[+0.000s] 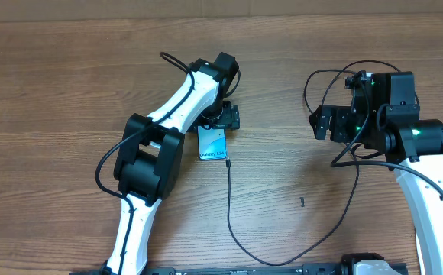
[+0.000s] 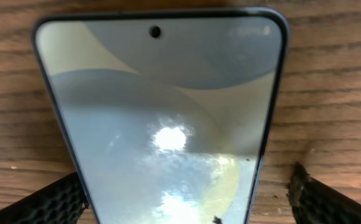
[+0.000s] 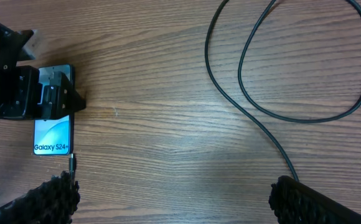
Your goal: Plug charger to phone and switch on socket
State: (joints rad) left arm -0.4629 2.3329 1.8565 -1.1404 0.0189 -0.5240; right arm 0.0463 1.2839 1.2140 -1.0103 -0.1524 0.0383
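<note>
The phone point(image 1: 213, 143) lies flat on the table with its screen lit, reading "Galaxy S24" in the right wrist view point(image 3: 53, 133). My left gripper point(image 1: 218, 124) is open and straddles the phone's top end. In the left wrist view point(image 2: 183, 199) its fingers flank the phone point(image 2: 162, 106), with a gap on the right side. The charger cable point(image 1: 230, 206) runs from the phone's lower right corner down and round to the right. Its plug tip point(image 3: 73, 160) touches the phone's bottom edge; I cannot tell if it is inserted. My right gripper point(image 1: 324, 122) point(image 3: 174, 196) is open and empty. The socket is out of view.
The cable loops in coils point(image 3: 277, 147) on the wooden table near my right arm point(image 1: 405, 137). My left arm point(image 1: 149, 156) stretches across the left half of the table. A small dark speck point(image 1: 301, 202) lies on the wood right of the cable.
</note>
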